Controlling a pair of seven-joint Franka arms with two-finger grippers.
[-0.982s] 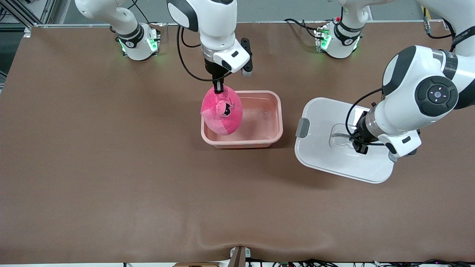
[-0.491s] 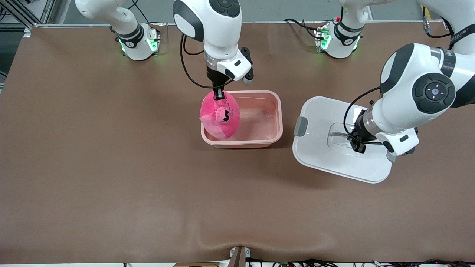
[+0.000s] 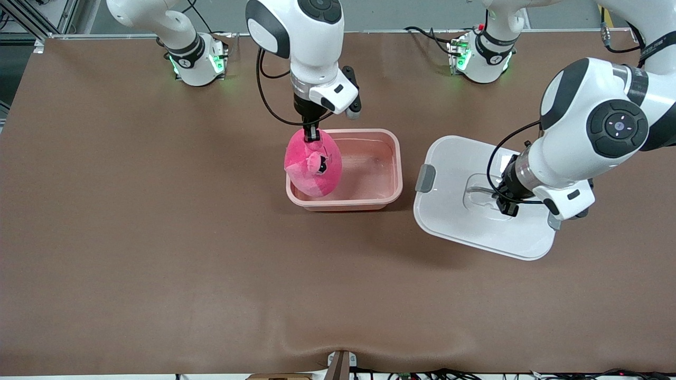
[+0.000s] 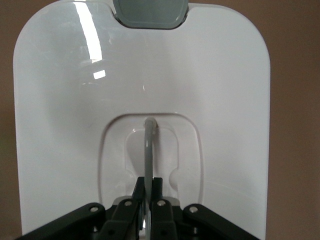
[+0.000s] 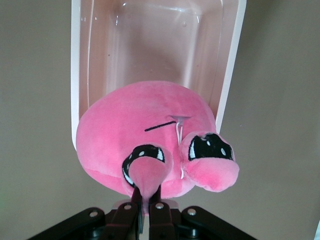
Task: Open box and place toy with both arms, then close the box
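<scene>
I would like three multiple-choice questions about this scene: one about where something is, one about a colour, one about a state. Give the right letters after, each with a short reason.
1. What is the toy over?
A. the open box's end toward the right arm's end of the table
B. the lid
C. bare table only

2. What colour are the lid's side clips?
A. pink
B. grey
C. green

3. How is the left gripper?
A. open above the lid
B. shut on the toy
C. shut on the lid's handle

Answers:
1. A: the right gripper holds the toy by one eye stalk above that end of the box.
2. B: a grey clip shows at the lid's edge.
3. C: the fingers pinch the thin handle in the lid's recess.
</scene>
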